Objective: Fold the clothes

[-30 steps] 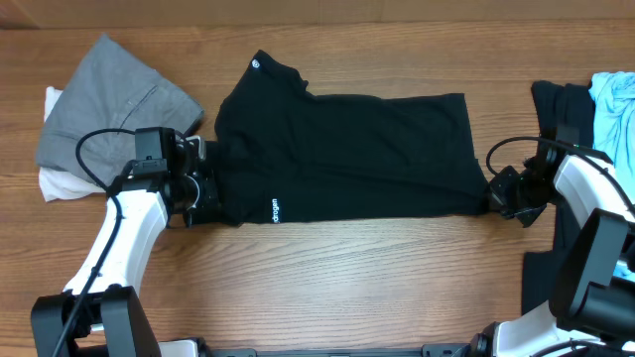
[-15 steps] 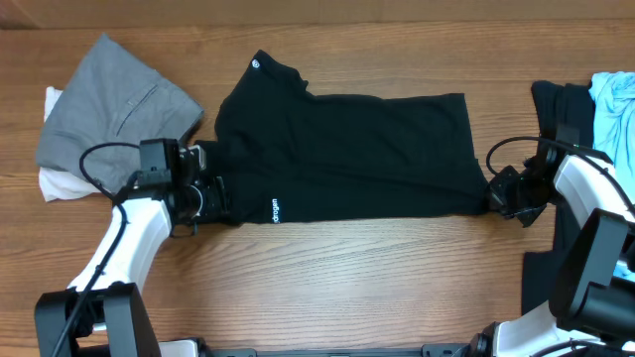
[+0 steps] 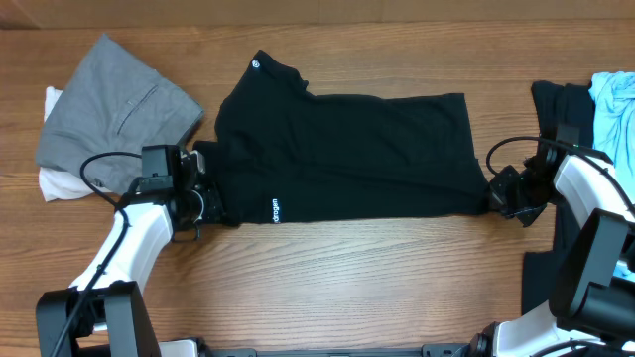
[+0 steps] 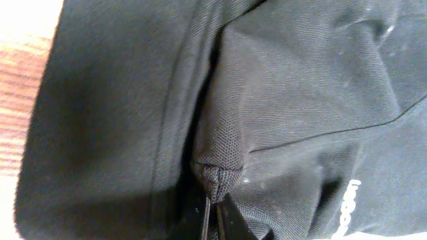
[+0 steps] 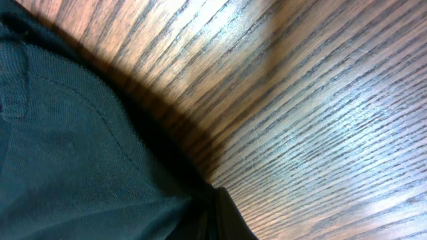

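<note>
The black T-shirt of the clothes lies flat across the middle of the table, folded into a long band, with a white round logo at its top left. My left gripper sits at the shirt's lower left corner, shut on a pinched ridge of black fabric; the jaws meet at the bottom edge of the left wrist view. At the lower right corner my right gripper is shut on the shirt's hem, low over the wood, with its jaws pressed together.
A grey garment lies on a white cloth at the back left, close to my left arm. Black garments and a light-blue one are heaped at the right edge, behind my right arm.
My left gripper came down a little at the shirt's left corner and closed on the fabric. The right gripper and the shirt have stayed put.
</note>
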`<action>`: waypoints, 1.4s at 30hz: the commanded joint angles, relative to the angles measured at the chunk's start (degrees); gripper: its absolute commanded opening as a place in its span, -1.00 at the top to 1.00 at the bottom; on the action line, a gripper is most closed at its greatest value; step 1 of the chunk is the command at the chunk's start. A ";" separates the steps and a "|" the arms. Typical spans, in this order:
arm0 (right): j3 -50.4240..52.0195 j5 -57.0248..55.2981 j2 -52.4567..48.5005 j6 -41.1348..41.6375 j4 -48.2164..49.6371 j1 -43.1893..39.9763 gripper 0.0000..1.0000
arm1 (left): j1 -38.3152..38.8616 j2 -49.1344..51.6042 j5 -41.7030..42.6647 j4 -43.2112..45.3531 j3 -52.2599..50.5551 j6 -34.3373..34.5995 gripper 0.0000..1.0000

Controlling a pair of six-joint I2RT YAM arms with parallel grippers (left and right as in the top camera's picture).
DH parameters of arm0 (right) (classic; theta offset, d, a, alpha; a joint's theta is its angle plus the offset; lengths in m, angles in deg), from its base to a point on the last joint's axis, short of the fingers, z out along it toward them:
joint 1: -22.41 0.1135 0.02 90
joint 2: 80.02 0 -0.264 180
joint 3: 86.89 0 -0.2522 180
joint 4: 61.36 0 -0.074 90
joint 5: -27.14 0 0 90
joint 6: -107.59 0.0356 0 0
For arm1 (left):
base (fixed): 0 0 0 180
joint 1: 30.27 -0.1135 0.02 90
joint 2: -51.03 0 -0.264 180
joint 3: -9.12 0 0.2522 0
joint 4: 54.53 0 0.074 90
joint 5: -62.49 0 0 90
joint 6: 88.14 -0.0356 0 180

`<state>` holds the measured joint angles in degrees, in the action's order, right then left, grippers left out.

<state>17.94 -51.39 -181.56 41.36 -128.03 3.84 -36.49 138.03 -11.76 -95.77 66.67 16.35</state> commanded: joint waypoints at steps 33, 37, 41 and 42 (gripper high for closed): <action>-15.28 -1.38 6.45 -0.04 -13.03 -2.73 -0.55 | -11.56 -0.13 3.28 -27.39 25.33 -13.31 -0.93; -21.90 8.37 7.74 -7.17 -13.22 -2.05 -0.41 | -8.13 -0.13 8.35 -30.62 37.07 -13.90 -1.00; -24.61 14.97 7.72 -9.49 -10.01 -0.24 -0.21 | 0.79 0.68 2.64 -29.66 45.38 -13.86 -1.00; -24.65 15.58 7.72 -9.57 -8.44 0.42 -0.22 | 3.17 1.64 0.11 -29.66 46.93 -13.86 -1.00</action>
<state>-5.25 -42.91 -174.41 35.24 -138.71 2.40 -40.32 138.27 -8.00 -125.32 108.66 4.15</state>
